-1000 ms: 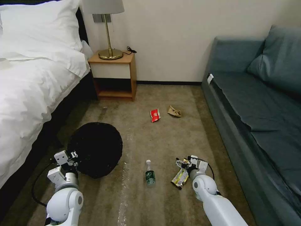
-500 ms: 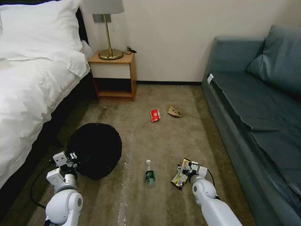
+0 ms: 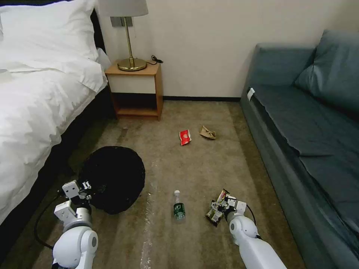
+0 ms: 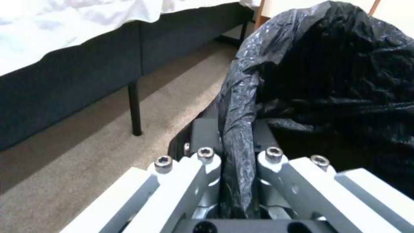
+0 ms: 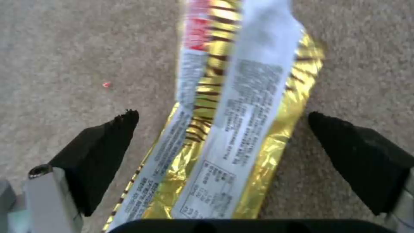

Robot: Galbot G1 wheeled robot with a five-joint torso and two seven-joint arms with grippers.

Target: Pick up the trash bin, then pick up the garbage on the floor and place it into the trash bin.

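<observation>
Black glossy bag covers the trash bin point(image 3: 112, 178), the biggest of the task's things, which sits by the bed point(image 3: 33, 112) with its mouth tipped up toward the head view; the left gripper point(image 3: 83, 186) is clamped on the folded bag at its near rim, the plastic pinched tight between its fingers in the left wrist view point(image 4: 235, 168). Across the carpet to the right, past the clear bottle point(image 3: 178, 207), the right gripper point(image 3: 221, 204) is down at the yellow-white wrapper point(image 3: 217, 209). Seen from the right wrist, the wrapper point(image 5: 233, 129) lies straight ahead between the two dark fingers point(image 5: 99, 152), its long axis running away from the gripper, and the fingers stand well apart on either side without touching it. I'd judge a straight squeeze across its narrow width is what the grasp needs. Farther off, the red packet point(image 3: 185, 136) and brown paper point(image 3: 208, 132) lie close together on the floor.
</observation>
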